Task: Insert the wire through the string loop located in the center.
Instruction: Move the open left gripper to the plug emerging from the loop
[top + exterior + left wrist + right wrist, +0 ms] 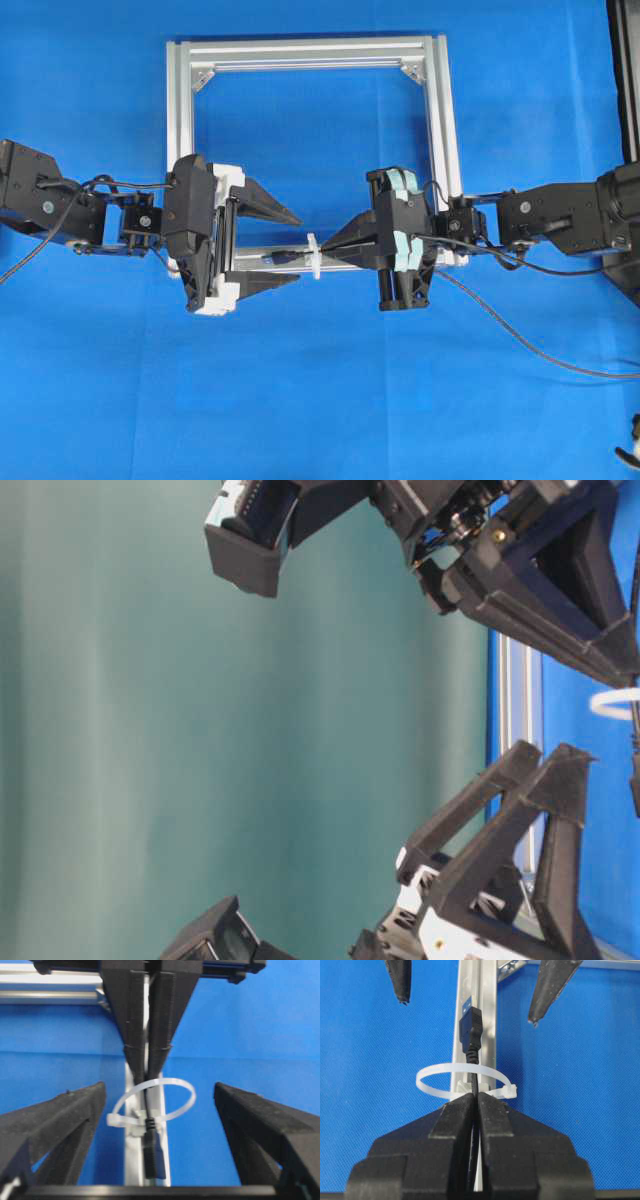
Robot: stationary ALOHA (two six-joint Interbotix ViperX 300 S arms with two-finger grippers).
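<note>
While the left end effector (293, 249) gapes empty, the right end effector (476, 1102) pinches the wire (471, 1030) inside the string loop (432, 1071).

No legible text, labels, brand marks, numbers or signs appear in any view. White marks on the left arm's housing (420, 920) in the table-level view are too blurred to read.

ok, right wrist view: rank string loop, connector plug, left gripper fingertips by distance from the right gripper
1. string loop: just past the tips of the right gripper, ringing the wire.
2. connector plug: beyond the loop, over the frame bar.
3. left gripper fingertips: farthest, spread wide at the top.
</note>
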